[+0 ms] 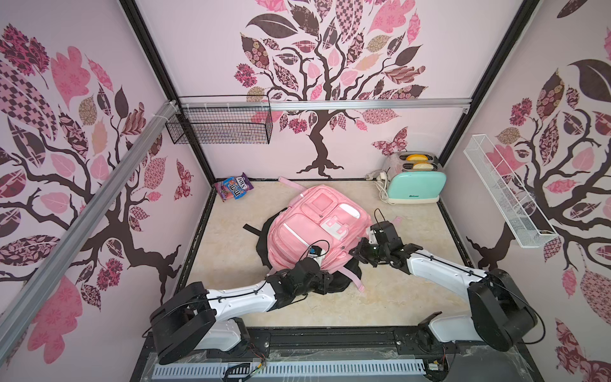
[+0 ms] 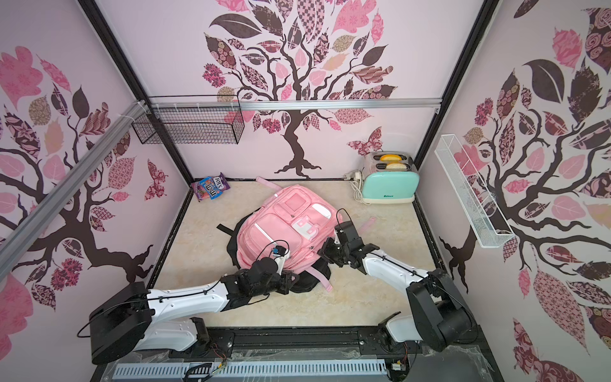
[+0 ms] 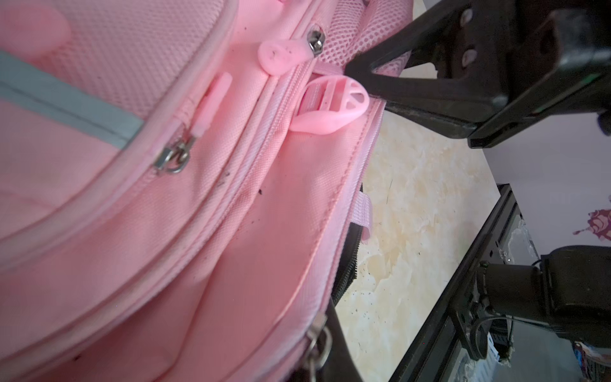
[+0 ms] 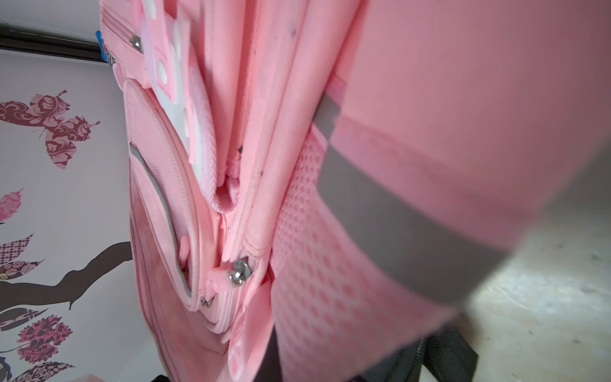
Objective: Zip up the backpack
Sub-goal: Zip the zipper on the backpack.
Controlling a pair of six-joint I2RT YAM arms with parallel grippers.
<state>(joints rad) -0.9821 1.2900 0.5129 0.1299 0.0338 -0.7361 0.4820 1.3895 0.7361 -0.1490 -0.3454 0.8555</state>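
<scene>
The pink backpack (image 1: pixel 317 228) (image 2: pixel 281 228) lies front up in the middle of the table, on top of a black backpack. My left gripper (image 1: pixel 329 271) (image 2: pixel 292 276) (image 3: pixel 322 350) is at its near edge, shut on the pink fabric beside a metal zipper slider (image 3: pixel 317 340). My right gripper (image 1: pixel 355 251) (image 2: pixel 322 251) (image 3: pixel 350 69) reaches in at the near right side. Its fingertips meet, shut on a pink pull tab (image 4: pixel 246 330) next to a round pink plastic piece (image 3: pixel 330 106). Another metal slider (image 3: pixel 315 39) (image 4: pixel 239 269) sits close by on the zipper track.
The black backpack (image 1: pixel 344 284) sticks out under the pink one. A mint toaster (image 1: pixel 413 185) stands at the back right and a candy bag (image 1: pixel 234 187) lies at the back left. A black wire basket (image 1: pixel 221 127) and a white wire shelf (image 1: pixel 509 195) hang on the walls.
</scene>
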